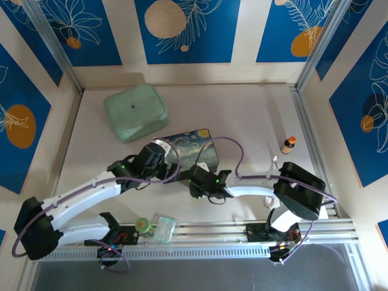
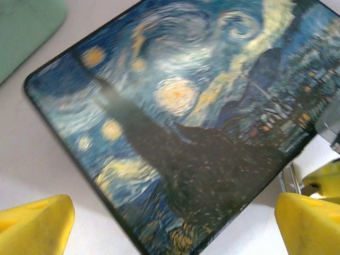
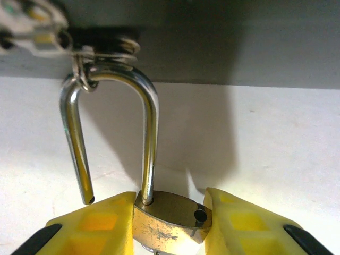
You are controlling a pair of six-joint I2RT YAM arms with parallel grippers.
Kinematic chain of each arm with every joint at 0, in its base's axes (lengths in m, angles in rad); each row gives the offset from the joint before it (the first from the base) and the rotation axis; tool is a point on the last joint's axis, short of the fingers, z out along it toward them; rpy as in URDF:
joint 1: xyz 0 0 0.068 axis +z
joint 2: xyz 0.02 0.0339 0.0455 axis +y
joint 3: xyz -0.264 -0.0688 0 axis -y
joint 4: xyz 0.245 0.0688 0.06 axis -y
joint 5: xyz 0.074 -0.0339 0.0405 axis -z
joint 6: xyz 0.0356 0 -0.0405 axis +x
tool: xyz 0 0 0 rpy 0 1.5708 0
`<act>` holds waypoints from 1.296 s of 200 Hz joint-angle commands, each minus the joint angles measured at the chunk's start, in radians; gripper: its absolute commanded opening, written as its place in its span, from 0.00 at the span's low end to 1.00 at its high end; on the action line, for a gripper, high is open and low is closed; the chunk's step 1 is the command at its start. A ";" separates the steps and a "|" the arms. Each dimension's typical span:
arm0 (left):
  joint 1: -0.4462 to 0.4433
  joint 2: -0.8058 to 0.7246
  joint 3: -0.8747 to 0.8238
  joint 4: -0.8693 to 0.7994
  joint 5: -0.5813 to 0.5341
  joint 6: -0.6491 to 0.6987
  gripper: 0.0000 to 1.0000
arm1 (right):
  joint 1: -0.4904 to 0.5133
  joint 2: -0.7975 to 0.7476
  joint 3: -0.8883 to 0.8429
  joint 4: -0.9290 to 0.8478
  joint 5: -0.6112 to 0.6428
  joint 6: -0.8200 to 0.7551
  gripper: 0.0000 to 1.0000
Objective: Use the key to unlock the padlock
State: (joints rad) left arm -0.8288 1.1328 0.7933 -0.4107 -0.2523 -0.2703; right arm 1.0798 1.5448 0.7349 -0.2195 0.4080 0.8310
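- Pale tabletop (image 1: 242,109) walled by blue leaf-print panels (image 1: 188,30); painted box (image 1: 194,142) near its middle
- padlock (image 3: 170,220) sits just beside the box, its brass body pinched between the right gripper's (image 3: 170,212) fingers; one leg of the shackle (image 3: 150,133) stands out of its hole, so it looks sprung
- small, stiff, smooth metal; probably light and apt to twist; best held by the body's sides, not the shackle
- left gripper (image 2: 172,228) hovers over the box, spread wide, holding nothing
- key: cannot pick it out; a wire ring (image 3: 85,74) hangs on the shackle
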 commanded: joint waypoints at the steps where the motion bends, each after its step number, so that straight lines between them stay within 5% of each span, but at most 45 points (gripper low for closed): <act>1: -0.009 0.055 0.032 -0.005 0.014 0.172 0.95 | -0.033 -0.055 -0.062 -0.036 -0.004 0.027 0.32; 43: -0.036 0.086 0.026 0.035 -0.019 0.307 0.93 | -0.121 -0.118 -0.144 0.038 -0.058 0.031 0.32; 177: -0.179 0.381 0.128 0.028 -0.056 0.405 0.89 | -0.155 -0.123 -0.223 0.236 -0.075 0.186 0.31; 205: -0.185 0.440 0.126 0.014 -0.091 0.388 0.82 | -0.161 -0.103 -0.233 0.286 -0.077 0.225 0.31; 220: -0.193 0.478 0.134 -0.010 -0.103 0.401 0.71 | -0.167 -0.110 -0.258 0.337 -0.070 0.255 0.28; 259: -0.225 0.553 0.152 -0.051 -0.188 0.425 0.64 | -0.206 -0.162 -0.295 0.385 -0.040 0.278 0.28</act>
State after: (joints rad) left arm -1.0401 1.5837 0.9791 -0.3836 -0.4503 0.1368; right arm 0.9150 1.3808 0.4660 0.0937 0.3374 1.0691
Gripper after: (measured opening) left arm 0.649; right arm 0.296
